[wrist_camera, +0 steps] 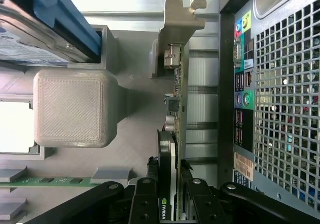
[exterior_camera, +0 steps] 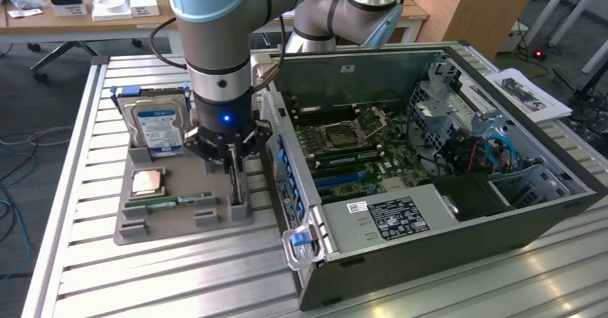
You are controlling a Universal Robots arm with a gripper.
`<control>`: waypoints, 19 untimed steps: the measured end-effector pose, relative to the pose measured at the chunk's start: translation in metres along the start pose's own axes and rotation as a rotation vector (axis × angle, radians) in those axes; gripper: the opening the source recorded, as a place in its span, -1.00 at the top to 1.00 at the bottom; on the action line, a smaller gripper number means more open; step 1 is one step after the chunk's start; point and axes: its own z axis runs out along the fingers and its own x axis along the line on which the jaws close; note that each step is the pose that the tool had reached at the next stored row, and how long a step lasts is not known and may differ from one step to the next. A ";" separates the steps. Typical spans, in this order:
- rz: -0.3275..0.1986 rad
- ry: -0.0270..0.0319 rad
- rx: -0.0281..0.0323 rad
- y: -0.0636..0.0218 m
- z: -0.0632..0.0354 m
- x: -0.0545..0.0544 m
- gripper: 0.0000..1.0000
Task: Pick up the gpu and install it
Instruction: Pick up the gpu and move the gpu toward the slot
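Inside the pincer [wrist_camera: 172,209], upright gpu [wrist_camera: 180,99]

Slatted metal table [exterior_camera: 171,279] bears grey tray [exterior_camera: 169,223], computer case [exterior_camera: 409,257].

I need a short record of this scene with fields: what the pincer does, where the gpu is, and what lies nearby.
pincer: opening around the gpu, a finger on each side
gpu: standing on edge in the grey holder, beside the open computer case
also in holder: hard drive, memory stick
installed: not yet
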 end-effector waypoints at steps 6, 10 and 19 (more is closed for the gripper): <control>-0.005 0.0001 -0.0003 0.0000 0.0001 0.000 0.47; -0.006 0.0001 -0.0004 0.0000 0.0002 0.000 0.47; -0.006 -0.0006 -0.0014 0.0002 -0.0007 0.000 0.47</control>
